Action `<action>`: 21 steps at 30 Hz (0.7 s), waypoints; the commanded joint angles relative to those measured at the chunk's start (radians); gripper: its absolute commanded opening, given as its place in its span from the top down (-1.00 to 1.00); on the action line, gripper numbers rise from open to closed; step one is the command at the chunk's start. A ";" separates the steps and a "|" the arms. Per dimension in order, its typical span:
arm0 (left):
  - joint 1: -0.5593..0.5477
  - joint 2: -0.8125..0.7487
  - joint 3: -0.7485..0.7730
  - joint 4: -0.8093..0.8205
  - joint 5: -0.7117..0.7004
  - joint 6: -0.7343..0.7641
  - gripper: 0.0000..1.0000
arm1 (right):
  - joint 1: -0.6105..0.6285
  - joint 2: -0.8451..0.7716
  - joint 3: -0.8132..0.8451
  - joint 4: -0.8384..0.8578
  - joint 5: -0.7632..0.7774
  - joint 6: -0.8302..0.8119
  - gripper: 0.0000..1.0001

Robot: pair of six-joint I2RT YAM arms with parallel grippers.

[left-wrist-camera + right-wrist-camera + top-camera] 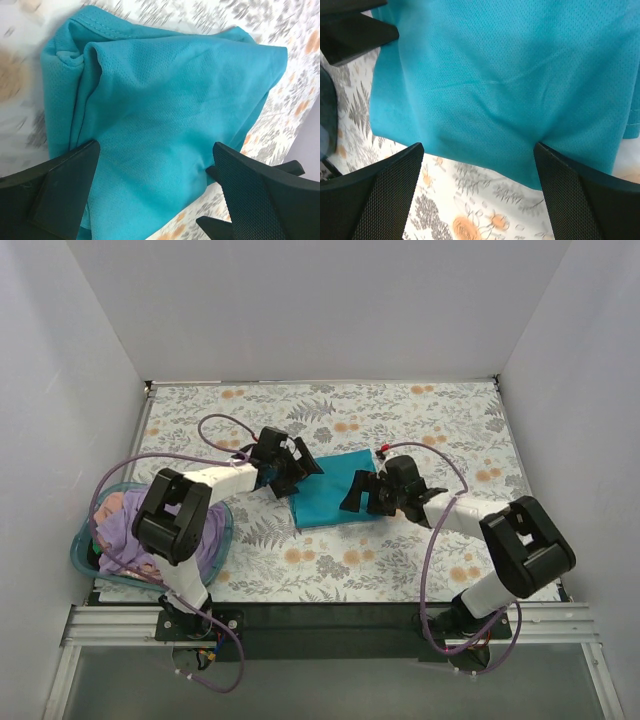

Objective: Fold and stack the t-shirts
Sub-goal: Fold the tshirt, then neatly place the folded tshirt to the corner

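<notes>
Right now the teal shirt (335, 492) lies folded into a compact rectangle at the middle of the table (420, 415). The left gripper (300, 468) is at its left edge and the right gripper (355, 493) at its right edge, both w/ jaws spread wide and clamped on nothing. Flanking it like this prob. sets up a pinch on opposite edges, for one more fold or a tidy-up — whether any finger touches the cloth I can't tell. The purple shirt (135, 530) sits bunched in the blue basket (78, 558) at far left w/ a pinkish one (112, 505) beside it, seemingly waiting their turn. Only the top view shows that basket and the overall layout. The left wrist cam adds what the top hides — a stitched hem and bunched creases along one side, so the fold looks looser than it seems from above. The right wrist cam shows smooth cloth and a clean edge on the floral surface.
</notes>
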 commanded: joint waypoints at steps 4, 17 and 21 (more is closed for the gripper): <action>0.001 -0.189 -0.133 -0.083 -0.063 0.043 -0.96 | 0.061 -0.107 -0.091 -0.121 0.141 0.071 -0.97; 0.002 -0.443 -0.130 -0.235 -0.129 0.097 -0.96 | 0.029 -0.089 0.188 -0.366 0.256 -0.220 -0.97; 0.002 -0.563 -0.257 -0.241 -0.141 0.055 -0.96 | 0.011 0.049 0.315 -0.444 0.325 -0.312 -0.93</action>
